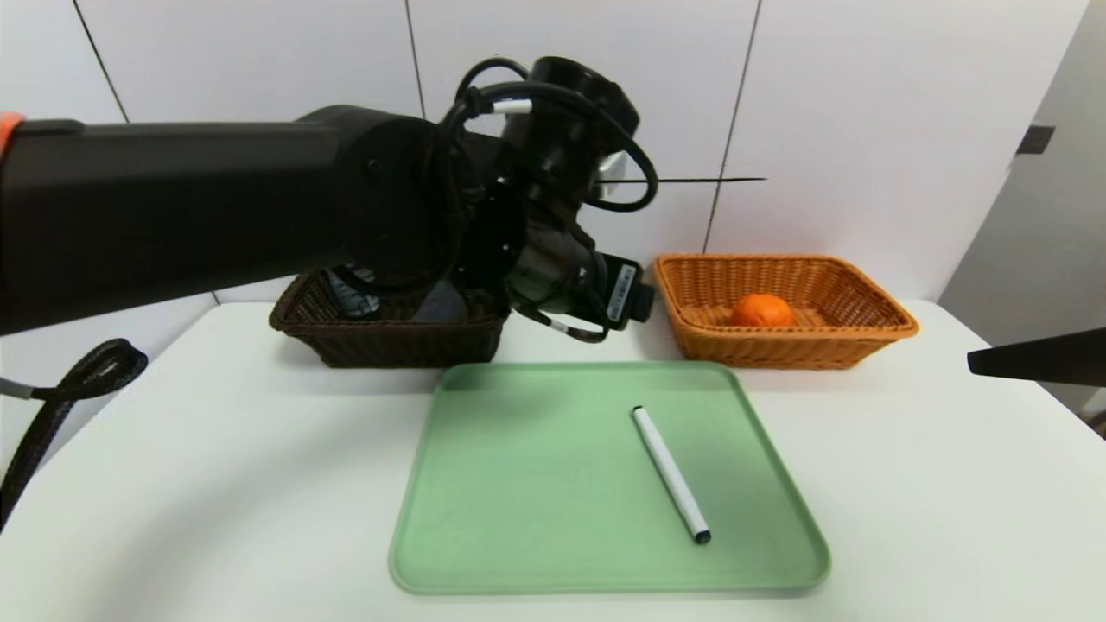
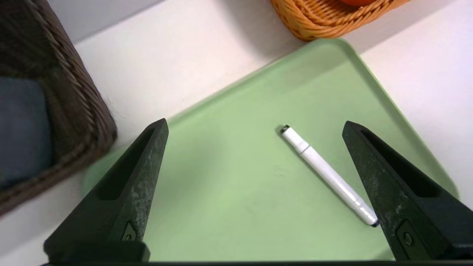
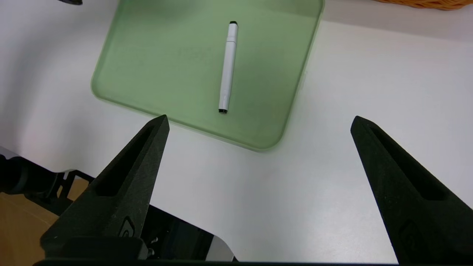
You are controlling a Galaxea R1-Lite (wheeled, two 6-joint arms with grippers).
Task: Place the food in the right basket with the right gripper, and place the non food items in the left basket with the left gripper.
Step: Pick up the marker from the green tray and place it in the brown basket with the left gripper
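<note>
A slim white pen (image 1: 670, 473) lies slantwise on the green tray (image 1: 536, 518). The orange fruit (image 1: 760, 309) sits in the orange-tan right basket (image 1: 873, 311). A dark grey cloth (image 1: 436, 302) rests in the dark brown left basket (image 1: 389, 341). My left arm (image 1: 415, 207) reaches over the gap between that basket and the tray. The left gripper (image 2: 255, 123) hangs open and empty above the tray's far part, with the pen (image 2: 325, 173) near one finger. The right gripper (image 3: 259, 118) stands open and empty over bare table at the near right, beside the tray's corner (image 3: 266, 136).
White table (image 1: 907, 484) with a white wall close behind the baskets. The right gripper's tip (image 1: 1037, 356) shows at the table's right edge. A black cable (image 1: 78, 380) hangs at the left edge. The table's front edge (image 3: 192, 225) lies under the right gripper.
</note>
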